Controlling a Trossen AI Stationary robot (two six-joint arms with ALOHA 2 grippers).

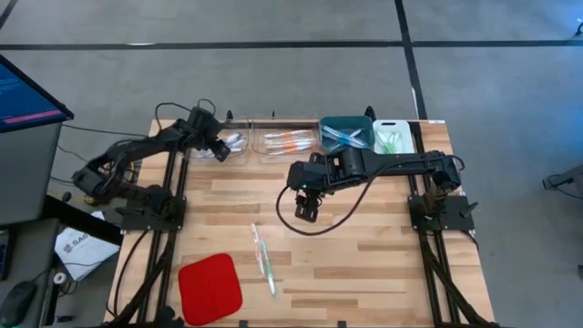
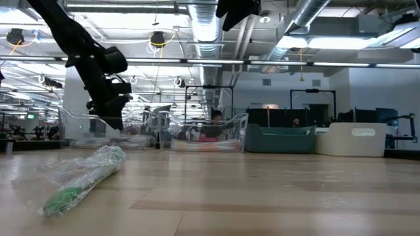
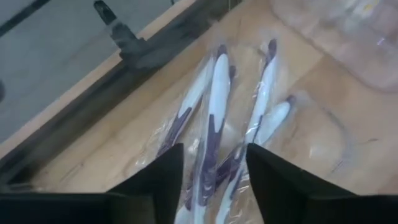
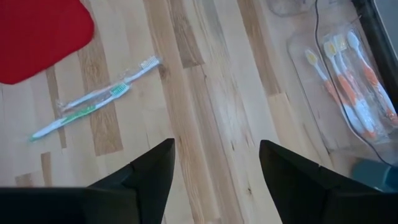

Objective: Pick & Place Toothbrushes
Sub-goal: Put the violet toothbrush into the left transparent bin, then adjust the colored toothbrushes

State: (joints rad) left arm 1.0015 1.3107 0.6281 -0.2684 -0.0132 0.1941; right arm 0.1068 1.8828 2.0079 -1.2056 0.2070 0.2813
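step: left gripper (image 3: 208, 177), fingers parted, over clear bin (image 1: 239, 144) of purple toothbrushes (image 3: 214, 118), likely just dropping one.
remaining: two wrapped toothbrushes (image 1: 263, 258) mid-table beside red pad (image 1: 209, 288).
next: right gripper (image 4: 214, 180), spread wide and empty, should descend onto them.

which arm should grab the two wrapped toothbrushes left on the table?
Right, probably. The right gripper hangs open over mid-table, nearest the loose toothbrushes. The left gripper is at the far-left clear bin, above the toothbrushes in it.

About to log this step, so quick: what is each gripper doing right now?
Left gripper: open, holding nothing, over the white-and-purple toothbrushes in the clear bin.
Right gripper: open, empty, above the bare table.
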